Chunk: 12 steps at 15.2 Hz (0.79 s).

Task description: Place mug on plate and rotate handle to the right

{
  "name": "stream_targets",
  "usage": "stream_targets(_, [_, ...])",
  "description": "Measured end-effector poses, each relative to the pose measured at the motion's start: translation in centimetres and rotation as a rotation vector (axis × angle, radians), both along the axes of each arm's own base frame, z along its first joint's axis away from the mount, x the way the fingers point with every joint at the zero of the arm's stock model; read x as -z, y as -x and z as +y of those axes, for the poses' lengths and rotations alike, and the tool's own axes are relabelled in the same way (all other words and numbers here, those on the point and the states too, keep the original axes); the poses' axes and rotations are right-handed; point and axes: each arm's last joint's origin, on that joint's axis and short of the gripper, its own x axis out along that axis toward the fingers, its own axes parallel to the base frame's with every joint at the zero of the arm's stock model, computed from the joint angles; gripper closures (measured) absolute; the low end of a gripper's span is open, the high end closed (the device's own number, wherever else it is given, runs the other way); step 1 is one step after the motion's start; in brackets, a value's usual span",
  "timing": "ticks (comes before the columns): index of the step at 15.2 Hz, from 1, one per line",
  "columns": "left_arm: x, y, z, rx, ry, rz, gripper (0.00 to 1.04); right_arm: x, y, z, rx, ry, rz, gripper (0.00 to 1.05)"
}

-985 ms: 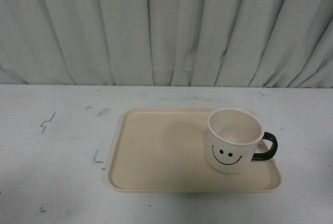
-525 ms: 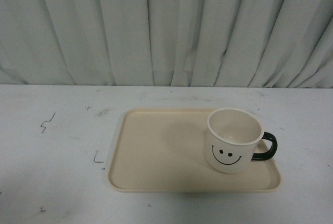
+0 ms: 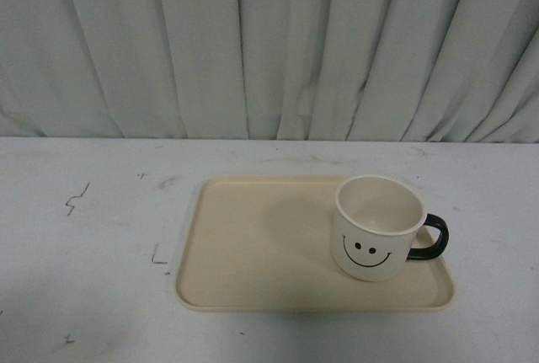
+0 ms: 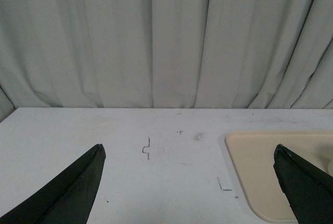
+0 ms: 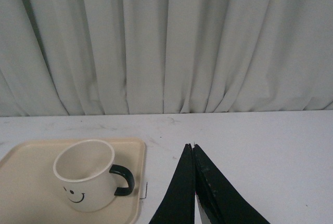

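Half plate (image 4: 260, 174) cut off, left wrist cam.

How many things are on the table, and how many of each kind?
Mugs: 1, the cream mug with a smiley face and black handle, standing on the plate.
Plates: 1, the beige plate on the white table.
Total: 2 things.
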Motion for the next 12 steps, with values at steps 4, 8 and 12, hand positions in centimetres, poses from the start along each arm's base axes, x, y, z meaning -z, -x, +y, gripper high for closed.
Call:
stream_targets(4, [0.0, 0.0, 0.0, 0.0, 0.0, 0.0, 0.07, 0.0, 0.7, 0.0, 0.0, 0.0, 0.002, 1.03])
stream_targets(8, [0.0, 0.0, 0.0, -0.001, 0.0, 0.0, 0.07, 0.4, 2.3, 0.0, -0.002, 0.0, 0.015, 1.03])
stream_targets(12, [0.0, 0.0, 0.0, 0.0, 0.0, 0.0, 0.07, 0.4, 2.3, 0.0, -0.001, 0.0, 0.01, 0.98])
